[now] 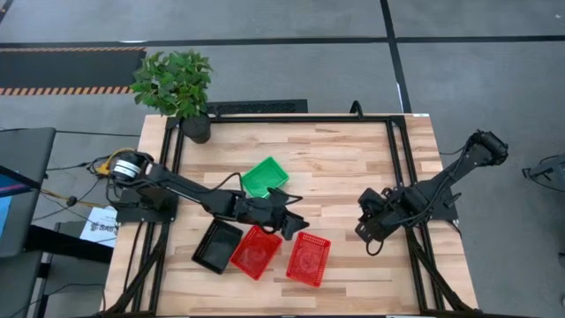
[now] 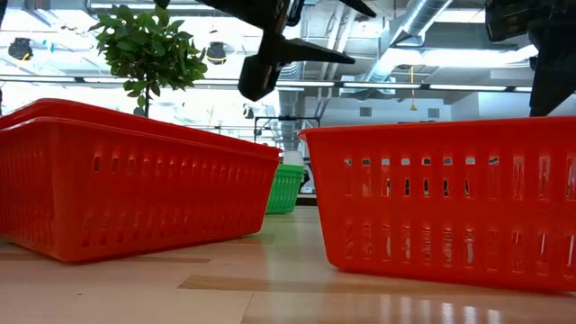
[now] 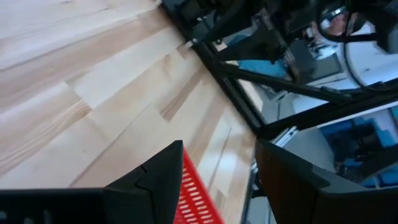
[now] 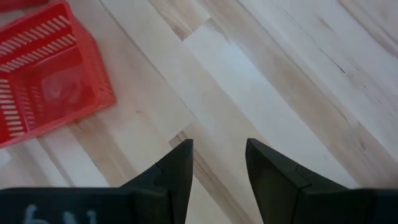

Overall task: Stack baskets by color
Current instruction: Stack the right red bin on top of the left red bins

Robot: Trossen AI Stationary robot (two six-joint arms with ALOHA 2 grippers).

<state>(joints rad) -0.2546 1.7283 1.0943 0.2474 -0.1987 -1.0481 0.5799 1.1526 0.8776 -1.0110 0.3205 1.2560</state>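
Observation:
On the wooden table lie a green basket (image 1: pixel 265 177), a black basket (image 1: pixel 218 246) and two red baskets (image 1: pixel 257 252) (image 1: pixel 308 259), each resting on its base; the black one touches the left red one. My left gripper (image 1: pixel 293 221) hovers open above the gap between the red baskets (image 2: pixel 135 180) (image 2: pixel 450 207), clear of both (image 2: pixel 279 54). In the left wrist view a red rim (image 3: pixel 196 193) shows below its fingers (image 3: pixel 217 149). My right gripper (image 1: pixel 366 231) stands open over bare wood (image 4: pixel 217 146), to the right of the right red basket (image 4: pixel 43 68).
A potted plant (image 1: pixel 177 84) stands at the table's far left corner. A black frame (image 1: pixel 393 150) runs along the table's sides and far edge. Bare wood lies at the far middle and right of the table.

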